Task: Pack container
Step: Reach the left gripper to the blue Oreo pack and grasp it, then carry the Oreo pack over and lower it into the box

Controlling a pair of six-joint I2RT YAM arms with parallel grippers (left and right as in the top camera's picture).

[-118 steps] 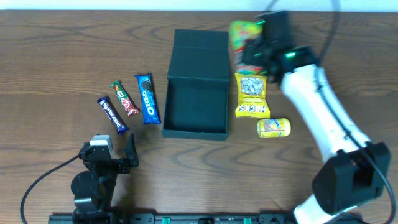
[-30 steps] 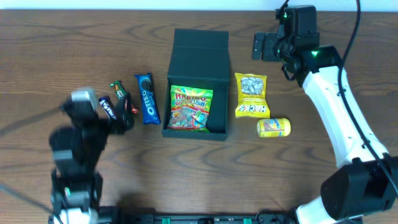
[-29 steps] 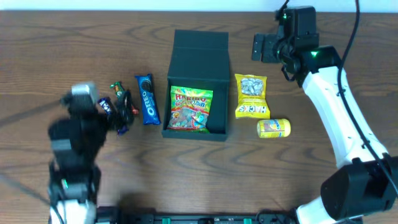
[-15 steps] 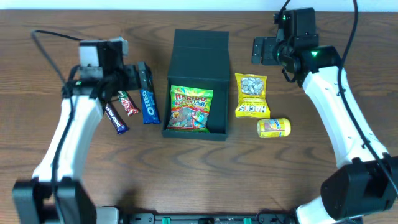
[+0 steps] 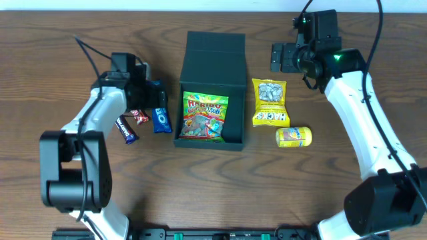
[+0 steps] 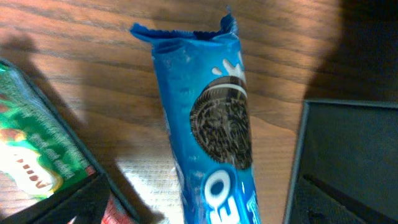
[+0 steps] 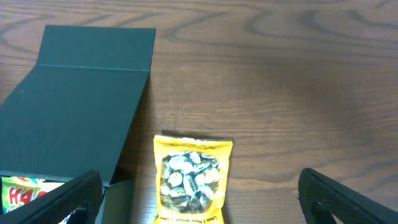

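Left claw (image 5: 145, 93) spread open over Oreo pack (image 6: 217, 124), right claw (image 5: 280, 57) open, empty, near container (image 5: 213, 57)

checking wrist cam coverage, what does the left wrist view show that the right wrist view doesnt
Only the left wrist: the oreo packet, close up, crimped end at the top. Only the right wrist: the yellow seed packet, lying beside the container, whose lid lies open. Both: the wooden table; a dark panel at the left wrist view's right edge may also be the container, but that cannot be told.
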